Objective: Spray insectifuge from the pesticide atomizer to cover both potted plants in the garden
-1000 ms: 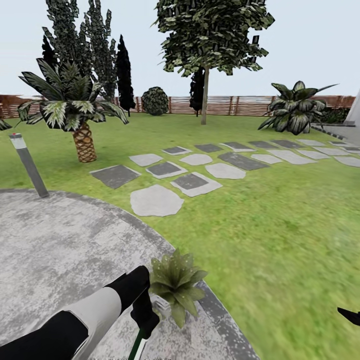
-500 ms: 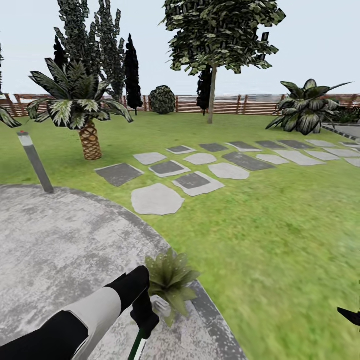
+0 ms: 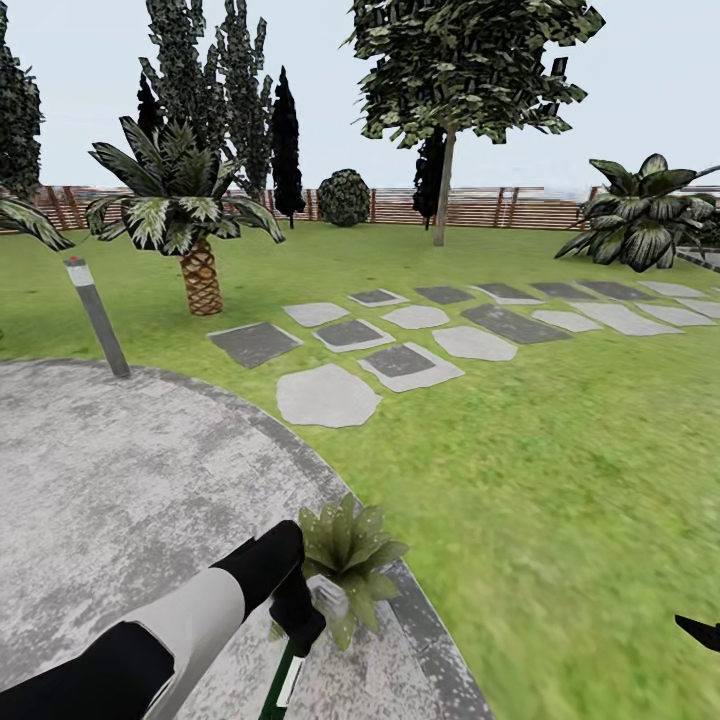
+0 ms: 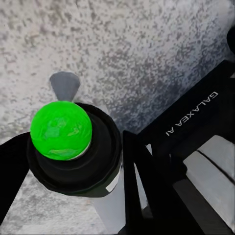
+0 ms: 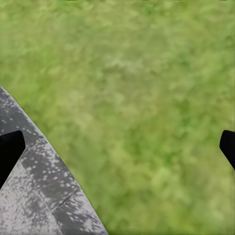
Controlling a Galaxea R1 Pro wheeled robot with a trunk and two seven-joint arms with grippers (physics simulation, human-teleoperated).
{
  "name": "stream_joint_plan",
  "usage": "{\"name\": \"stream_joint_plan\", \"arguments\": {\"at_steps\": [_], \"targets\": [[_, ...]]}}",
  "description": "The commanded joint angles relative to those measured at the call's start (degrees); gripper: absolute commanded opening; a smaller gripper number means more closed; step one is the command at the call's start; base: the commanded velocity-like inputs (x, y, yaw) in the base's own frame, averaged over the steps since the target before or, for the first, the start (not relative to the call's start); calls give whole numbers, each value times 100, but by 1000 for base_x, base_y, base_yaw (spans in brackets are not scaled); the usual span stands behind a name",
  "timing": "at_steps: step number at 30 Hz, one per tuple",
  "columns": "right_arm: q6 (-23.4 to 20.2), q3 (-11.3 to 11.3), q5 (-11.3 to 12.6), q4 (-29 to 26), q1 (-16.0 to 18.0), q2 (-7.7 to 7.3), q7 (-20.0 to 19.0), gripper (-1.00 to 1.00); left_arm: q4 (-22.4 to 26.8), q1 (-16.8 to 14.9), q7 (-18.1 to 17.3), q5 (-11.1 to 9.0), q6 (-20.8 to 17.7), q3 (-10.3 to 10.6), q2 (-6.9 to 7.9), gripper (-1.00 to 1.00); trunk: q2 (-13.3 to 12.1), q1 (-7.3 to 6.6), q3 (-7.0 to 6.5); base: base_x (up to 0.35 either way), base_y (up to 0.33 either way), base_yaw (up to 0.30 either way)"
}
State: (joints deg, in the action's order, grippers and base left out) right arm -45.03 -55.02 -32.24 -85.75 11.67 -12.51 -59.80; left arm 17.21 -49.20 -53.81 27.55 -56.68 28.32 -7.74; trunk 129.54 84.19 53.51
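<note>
A: Where is the pesticide atomizer (image 3: 283, 684)?
B: At the bottom edge of the head view, left of centre, grasped in the left gripper (image 3: 300, 625). Its dark green body with the white label hangs below the black fingers. In the left wrist view the pesticide atomizer (image 4: 73, 147) shows end-on: a bright green round cap on a black collar, with dark fingers (image 4: 147, 186) pressed against it on either side.

A: And a potted plant?
B: One potted plant (image 3: 348, 555) sits just beside that gripper, low in the head view near the centre, on the rim of the grey paved patio (image 3: 120, 480) where it meets the lawn (image 3: 560, 480). Its pointed leaves touch or overlap the gripper's tip in the picture.

A: The right gripper?
B: Its tip is a black sliver at the lower right edge of the head view (image 3: 700, 632). In the right wrist view two dark fingertips (image 5: 10, 149) stand far apart at the left and right edges, spread wide over grass and the patio's curb, holding nothing.

A: What lies beyond?
B: Stepping stones (image 3: 400, 345) run across the middle of the frame, a palm (image 3: 185, 215) and a grey bollard lamp (image 3: 97, 315) stand at the upper left, a tall tree (image 3: 460, 90) rises at the top centre, and a wooden fence (image 3: 480, 208) crosses the background.
</note>
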Motion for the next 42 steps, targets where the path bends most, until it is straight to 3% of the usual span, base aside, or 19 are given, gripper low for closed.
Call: {"name": "stream_joint_plan", "arguments": {"at_steps": [1, 11, 25, 42], "targets": [[-22, -8, -51, -5, 5, -1, -56, 100, 113, -1, -58, 73, -22, 7, -5, -100, 2, -1, 6, 0, 0, 3], [-23, -8, -51, -9, 5, 1, -43, 100, 257, -1, -60, 66, -27, 16, -69, -100, 2, -1, 6, 0, -76, 0], [-23, -8, -54, -7, 6, -2, -47, 100, 239, 7, -60, 66, -26, 34, -69, -100, 2, -1, 36, 0, -23, 215], [-23, -8, -54, -7, 4, 1, -41, 100, 230, 7, -60, 66, -26, 35, -67, -100, 2, -1, 39, 30, -295, 147]]}}
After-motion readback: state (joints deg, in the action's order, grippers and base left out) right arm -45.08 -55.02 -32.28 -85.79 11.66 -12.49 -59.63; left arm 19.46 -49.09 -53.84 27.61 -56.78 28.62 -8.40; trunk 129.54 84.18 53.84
